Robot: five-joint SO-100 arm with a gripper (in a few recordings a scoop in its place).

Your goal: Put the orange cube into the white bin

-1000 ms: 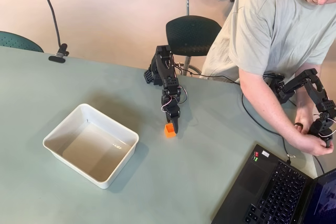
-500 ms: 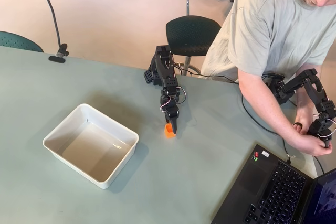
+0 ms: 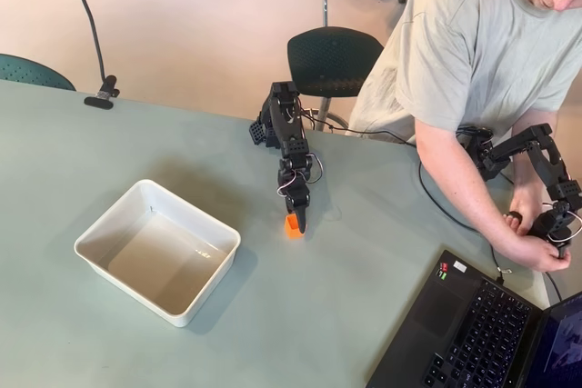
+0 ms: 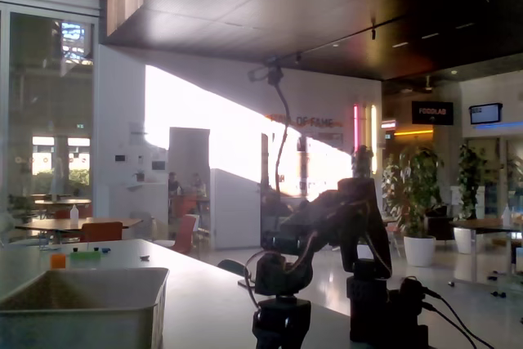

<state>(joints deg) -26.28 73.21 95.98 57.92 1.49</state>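
The gripper (image 3: pixel 297 222) sits low over the orange cube (image 3: pixel 292 226) on the table — clenched or not cannot be told (fingers too small). The arm should confirm both fingers straddle the cube, squeeze, then lift clear before swinging left to the white bin (image 3: pixel 95 233).

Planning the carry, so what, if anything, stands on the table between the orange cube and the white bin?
Nothing visible. In the overhead view the orange cube sits at the gripper, and bare table runs from there left to the white bin.
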